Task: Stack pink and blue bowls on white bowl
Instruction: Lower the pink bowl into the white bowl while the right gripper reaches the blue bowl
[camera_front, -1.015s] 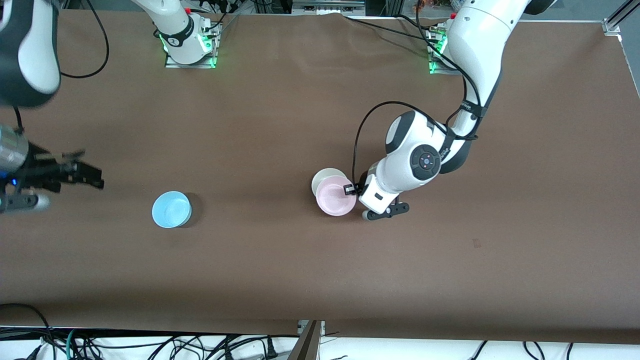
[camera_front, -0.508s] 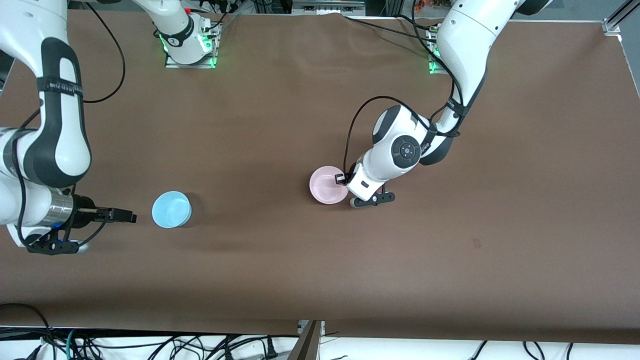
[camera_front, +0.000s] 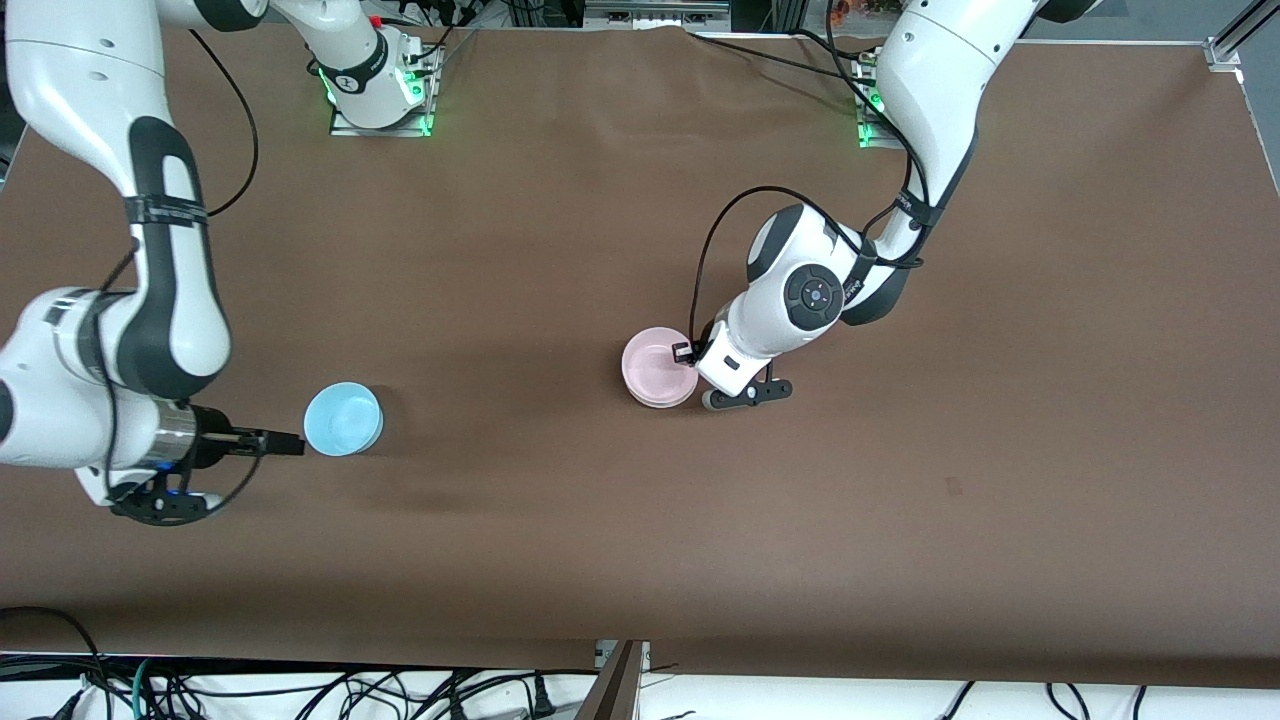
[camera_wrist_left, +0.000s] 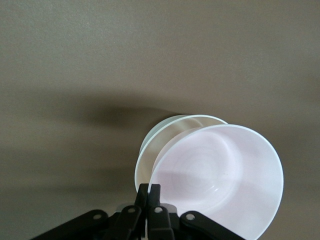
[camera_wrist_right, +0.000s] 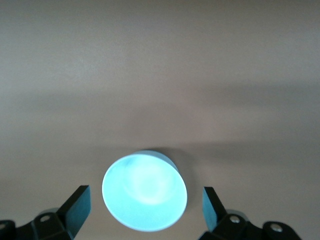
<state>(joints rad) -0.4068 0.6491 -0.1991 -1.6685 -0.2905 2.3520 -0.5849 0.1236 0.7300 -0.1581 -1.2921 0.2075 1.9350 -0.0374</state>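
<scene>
A: Left gripper: fingers pinched together on the rim of the pink bowl, which sits in the white bowl; only an edge of the white one shows beneath it, near mid-table. Is the pink bowl fully seated?

B: It looks slightly offset in the left wrist view, so that is a judgement only. Right gripper: fingers spread wide, holding nothing, well above the table just beside the blue bowl.

A: Which relation governs the next move?

B: The blue bowl lies straight ahead of the right gripper, between its two fingers in the right wrist view, toward the right arm's end of the table and well apart from the stack. The right arm is plainly nearer. A round bowl offers no long axis.

A: Count?

B: One pink, one blue, one white bowl; two grippers.
</scene>
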